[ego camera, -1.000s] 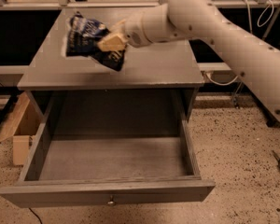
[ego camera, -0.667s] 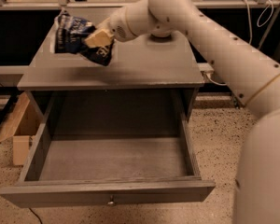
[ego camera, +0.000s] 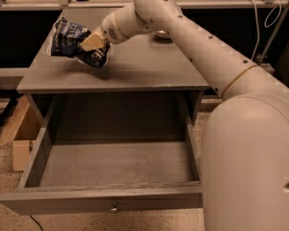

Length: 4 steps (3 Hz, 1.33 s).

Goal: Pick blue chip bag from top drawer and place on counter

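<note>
The blue chip bag (ego camera: 72, 41) is dark blue with white lettering and sits crumpled in my gripper (ego camera: 90, 43). The gripper is starting to open around the bag and holds it just above the left part of the counter (ego camera: 135, 66), the grey wood-grain cabinet top. My arm reaches in from the right across the counter. The top drawer (ego camera: 111, 177) is pulled fully open below, its inside bare, with a small round metal knob (ego camera: 114, 208) on its front panel.
A bowl (ego camera: 162, 34) sits at the back of the counter, mostly hidden behind my arm. A cardboard box (ego camera: 20, 134) stands on the speckled floor left of the cabinet. A cable (ego camera: 260, 28) hangs at the back right.
My gripper has carried the bag further left and lower toward the counter's left side. The arm has stretched out across the counter. The drawer has stayed open.
</note>
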Tool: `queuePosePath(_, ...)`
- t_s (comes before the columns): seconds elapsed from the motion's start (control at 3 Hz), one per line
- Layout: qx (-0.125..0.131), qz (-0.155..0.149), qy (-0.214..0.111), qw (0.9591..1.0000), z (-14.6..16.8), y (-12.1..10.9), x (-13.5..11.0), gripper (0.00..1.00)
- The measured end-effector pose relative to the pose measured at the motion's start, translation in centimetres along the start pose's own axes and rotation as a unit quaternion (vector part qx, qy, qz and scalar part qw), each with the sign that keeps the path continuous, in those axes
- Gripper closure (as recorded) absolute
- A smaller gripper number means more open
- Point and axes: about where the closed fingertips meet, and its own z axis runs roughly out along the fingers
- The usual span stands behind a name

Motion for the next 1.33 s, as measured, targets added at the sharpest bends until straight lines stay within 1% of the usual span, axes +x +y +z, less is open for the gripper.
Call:
queuePosePath(0.33,-0.006,0.025,0.009,0.9996,1.7,-0.7,1.2,0.59)
queuePosePath(0.67,-0.01,0.044,0.014,0.9989,2.7,-1.2,2.2,0.36)
queuePosePath(1.0,0.0,0.061,-0.001,0.9981,1.6,-2.0,2.9,0.13)
queuePosePath(1.33,0.022,0.063,-0.035,0.9972,-1.4,-2.4,3.2,0.0)
